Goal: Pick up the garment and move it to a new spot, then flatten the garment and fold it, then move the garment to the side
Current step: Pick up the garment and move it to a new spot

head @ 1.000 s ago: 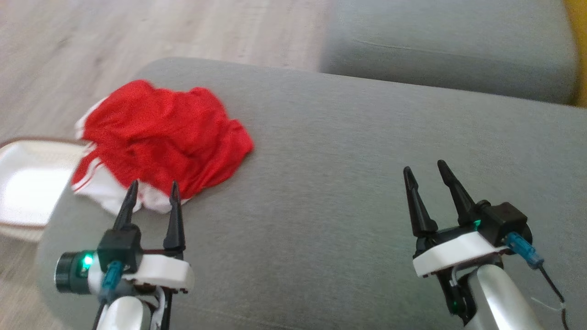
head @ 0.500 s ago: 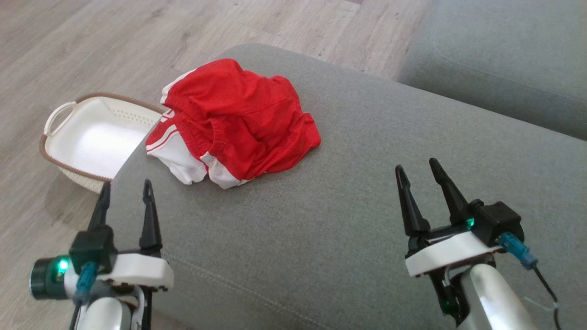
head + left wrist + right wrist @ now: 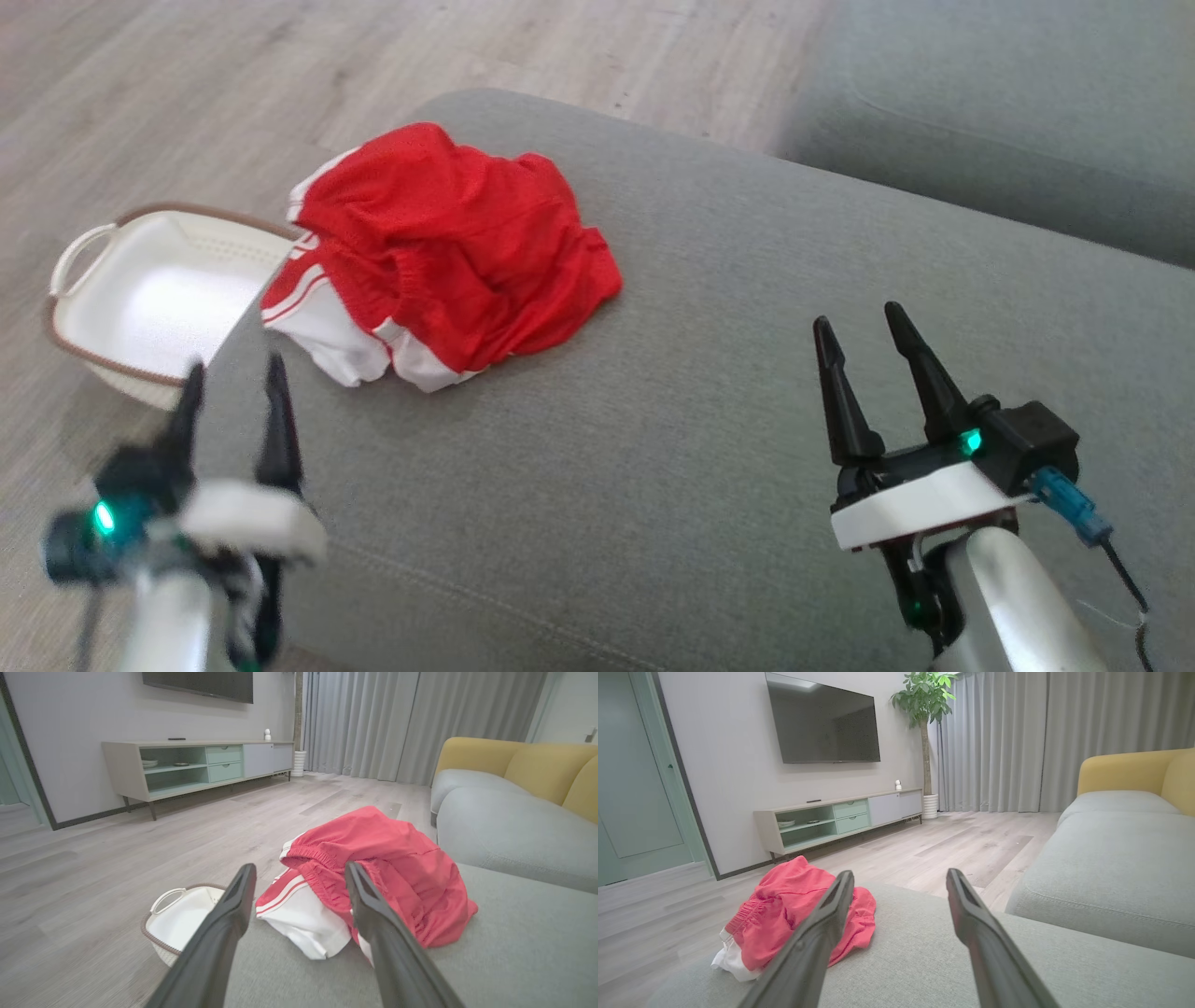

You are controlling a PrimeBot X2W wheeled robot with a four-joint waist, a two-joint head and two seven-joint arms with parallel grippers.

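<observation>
Head view has swung round between pictures, so is the crumpled red fabric garment with white side stripes (image 3: 439, 252) actually somewhere new?

No, that shift is the camera's. The garment lies heaped at the far left corner of the grey fabric ottoman (image 3: 653, 448), as before. Its white hem is at the edge nearest the white plastic basket with a brown rim (image 3: 149, 308), which stands on the floor.

So what did change?

The left gripper (image 3: 233, 366). A second ago its tips were right at the white hem. Now they sit back by the ottoman's left edge, apart from the cloth. The gripper is smeared with motion, so it is probably mid-swing. Its two dark fingers are spread with nothing between them, and the left wrist view shows this clearly, with the garment just beyond them.

And the right gripper (image 3: 859, 317)?

Much where it was, low over bare cushion and well apart from the garment, fingers parted and empty.

Meaning?

I'd judge the pickup hasn't begun. The left arm drew back rather than closing on the hem, so the first grasp is all to come.
</observation>
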